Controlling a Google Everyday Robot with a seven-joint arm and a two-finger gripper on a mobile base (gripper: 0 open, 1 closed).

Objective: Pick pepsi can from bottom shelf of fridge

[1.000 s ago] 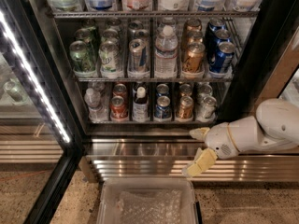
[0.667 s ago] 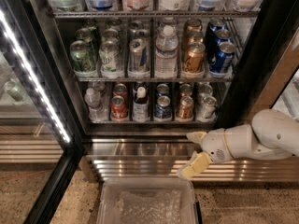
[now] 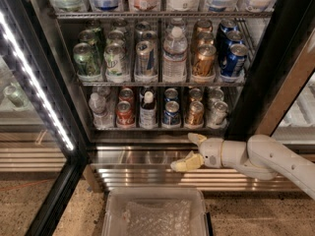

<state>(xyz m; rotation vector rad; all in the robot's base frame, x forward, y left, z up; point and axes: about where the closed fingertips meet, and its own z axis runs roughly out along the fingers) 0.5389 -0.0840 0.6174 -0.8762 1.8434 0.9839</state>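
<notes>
In the camera view, the fridge (image 3: 278, 58) stands with its glass door swung open to the left, and a white LED strip (image 3: 35, 85) runs down the door's edge. The bottom shelf (image 3: 147, 128) carries a row of drinks. From left to right there is a clear water bottle (image 3: 97, 110), a red can (image 3: 125, 113), a dark bottle with a white cap (image 3: 147, 110), the pepsi can (image 3: 171, 113), a copper-gold can (image 3: 194, 113) and a silver can (image 3: 217, 113). The pepsi can stands upright at the front of the shelf, between the dark bottle and the copper-gold can, with a second blue can just behind it. The white arm (image 3: 275, 159) reaches in from the right, and the tool (image 3: 191, 151) hangs in front of the ribbed steel panel (image 3: 138, 157) under the bottom shelf. It sits below and slightly right of the pepsi can and is not touching it. Its two yellowish fingers (image 3: 186, 164) are spread wide apart, one pointing up towards the shelf's front edge and the other lower and to the left, with nothing held between them. A clear plastic bin (image 3: 115, 215) sits on the speckled floor (image 3: 74, 210) just below the tool. On the rack above stand green cans, a large water bottle (image 3: 174, 53), gold cans and blue cans.
</notes>
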